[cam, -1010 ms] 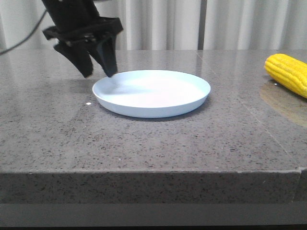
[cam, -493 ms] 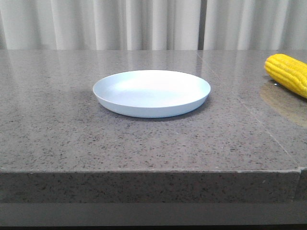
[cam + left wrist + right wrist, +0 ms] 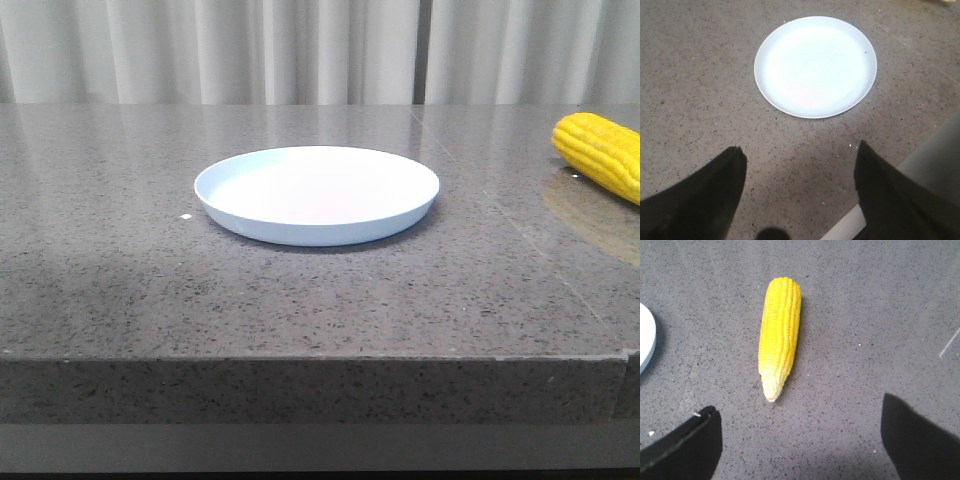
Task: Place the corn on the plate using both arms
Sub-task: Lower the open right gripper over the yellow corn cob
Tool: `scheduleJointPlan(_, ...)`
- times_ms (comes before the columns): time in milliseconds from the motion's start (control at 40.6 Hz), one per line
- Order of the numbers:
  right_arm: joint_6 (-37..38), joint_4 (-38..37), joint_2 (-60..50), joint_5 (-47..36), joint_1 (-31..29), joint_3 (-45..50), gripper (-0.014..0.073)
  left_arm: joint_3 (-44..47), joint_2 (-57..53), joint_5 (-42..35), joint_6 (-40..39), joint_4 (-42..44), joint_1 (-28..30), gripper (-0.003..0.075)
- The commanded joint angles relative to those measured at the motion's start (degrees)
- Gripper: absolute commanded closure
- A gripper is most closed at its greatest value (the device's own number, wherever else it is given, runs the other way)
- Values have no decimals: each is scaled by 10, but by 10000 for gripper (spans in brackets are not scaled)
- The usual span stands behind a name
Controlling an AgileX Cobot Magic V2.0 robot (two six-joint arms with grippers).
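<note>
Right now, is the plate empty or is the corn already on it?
Empty. The plate shows only its bare pale surface in the front and left wrist views, while the corn lies flat on the table off to its right.

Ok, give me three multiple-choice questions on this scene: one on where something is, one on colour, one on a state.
1. Where does the bright yellow corn cob lie?
A. on the plate
B. on the grey stone table, to the plate's right
C. in a tool

2. What colour is the round shallow plate?
A. pale bluish-white
B. red
C. black

3. How is the right tool?
A. shut on the corn
B. open, holding nothing
C. shut on the plate

Answers: B, the front view shows the cob apart from the plate; A, its rim is pale; B, its fingers stand wide apart short of the cob.
</note>
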Motion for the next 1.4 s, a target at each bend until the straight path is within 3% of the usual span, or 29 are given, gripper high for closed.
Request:
scheduleJointPlan(0,-1,3,3,-38,1,-13,-70,31,-53,-52,-7,-3,-5,260)
scheduleJointPlan(345,-1,3,3,-39,1,-13,-70,136,-185,-96,-7,-3,-4,260)
scheduleJointPlan(788,-2,3,22,-83,1,-31,-70,142,-193,-98,-7,-3,-4,260)
scheduleJointPlan(1133,-7,9,237,91,27,-205,-70,142,-193,-98,-7,-3,-4,260)
scheduleJointPlan(1379,-7,0,395,137,30,-323,-70,142,-193,-98,-7,-3,-4,260)
